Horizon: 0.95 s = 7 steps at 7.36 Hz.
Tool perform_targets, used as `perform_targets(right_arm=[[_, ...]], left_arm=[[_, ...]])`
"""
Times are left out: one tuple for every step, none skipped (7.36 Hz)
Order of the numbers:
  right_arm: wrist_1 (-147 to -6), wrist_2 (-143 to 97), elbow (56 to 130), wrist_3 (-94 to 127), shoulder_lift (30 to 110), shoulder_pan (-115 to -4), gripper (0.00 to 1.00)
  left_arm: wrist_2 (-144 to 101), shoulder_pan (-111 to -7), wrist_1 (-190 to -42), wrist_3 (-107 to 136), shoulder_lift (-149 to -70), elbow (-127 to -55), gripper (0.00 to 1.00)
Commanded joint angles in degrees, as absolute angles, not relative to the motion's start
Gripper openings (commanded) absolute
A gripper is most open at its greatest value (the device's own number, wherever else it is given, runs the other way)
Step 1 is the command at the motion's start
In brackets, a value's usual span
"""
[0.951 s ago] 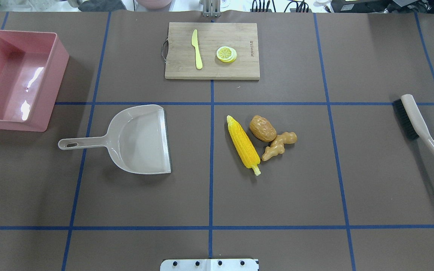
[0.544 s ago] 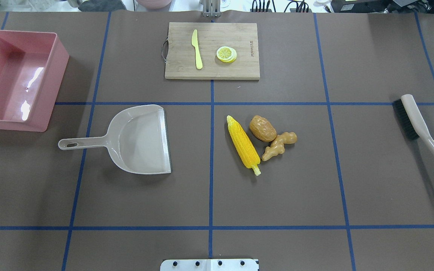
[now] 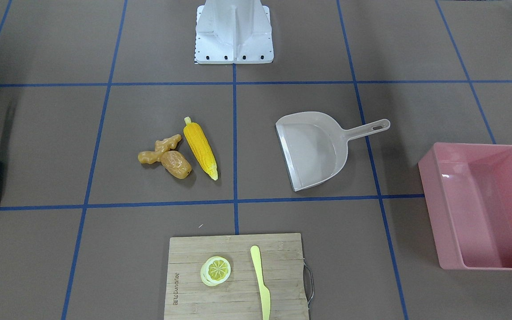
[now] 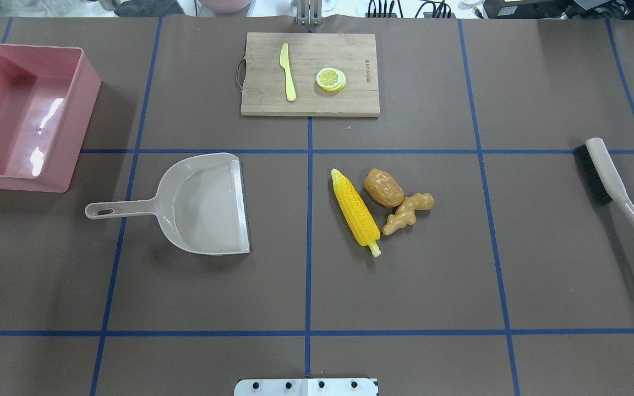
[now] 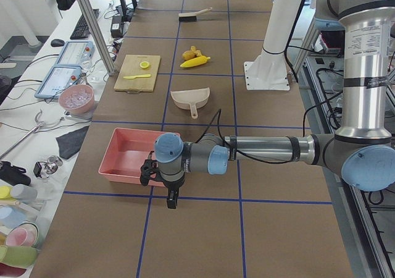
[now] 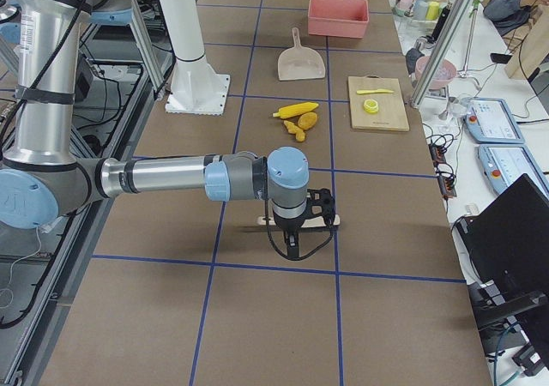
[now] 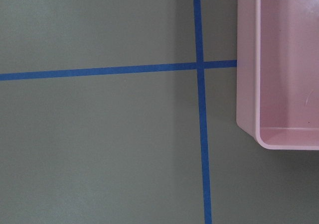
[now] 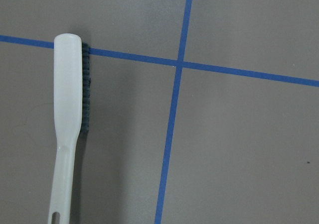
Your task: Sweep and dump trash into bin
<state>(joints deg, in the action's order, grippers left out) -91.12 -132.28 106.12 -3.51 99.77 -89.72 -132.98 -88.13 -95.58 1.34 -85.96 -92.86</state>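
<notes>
The yellow corn cob [image 4: 355, 212], the brown potato [image 4: 383, 187] and the tan ginger root [image 4: 408, 212] lie close together right of the table's centre. The pink bin [image 4: 87, 110] stands at the far left and looks empty. The left gripper [image 5: 172, 199] shows only in the exterior left view, pointing down by the bin's near corner. The right gripper [image 6: 292, 247] shows only in the exterior right view, over the brush [image 6: 300, 224]. I cannot tell whether either is open or shut. The wrist views show the bin's wall [image 7: 246, 84] and the brush [image 8: 67, 99], with no fingers in view.
A beige dustpan [image 4: 207, 206] lies left of the trash, its mouth towards it. The brush [image 4: 611, 184] lies at the right edge. A wooden cutting board [image 4: 339, 102] at the back holds a yellow knife [image 4: 288, 71] and a lemon slice [image 4: 331, 78].
</notes>
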Motion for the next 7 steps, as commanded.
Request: perform_targets(right_arm=[[-91.32,-132.01,107.39,2.76,100.46,-88.34,1.00],[-91.41,-131.75,109.14,5.25,100.55,-86.07,1.00],[-91.32,-131.75,111.77,6.23,102.98,-83.35,1.00],[-91.06,-131.84,112.49,6.68,104.05,-80.45,1.00],[-90.71,-131.84,112.76,9.46,104.06,-76.50,1.00],[-90.79,-131.75,113.55,9.84,104.50,-74.73,1.00],[-90.70,-131.40,113.64,10.19,105.72,-73.05,1.00]], left_arm=[[-133.07,-89.38,-95.62,1.32,-85.96,-93.08,0.98],[-133.15,-90.69,-95.54,1.41,-86.04,-93.34,0.98],[-132.81,-90.70,-95.54,1.41,-85.61,-93.77,0.98],[-132.80,-90.70,-95.45,1.49,-85.52,-93.87,0.98],[-132.80,-90.70,-95.01,1.58,-85.60,-93.87,0.98],[-132.80,-90.62,-94.84,1.58,-86.30,-93.87,0.98],[-132.80,-90.62,-94.22,1.50,-86.66,-95.09,0.98]])
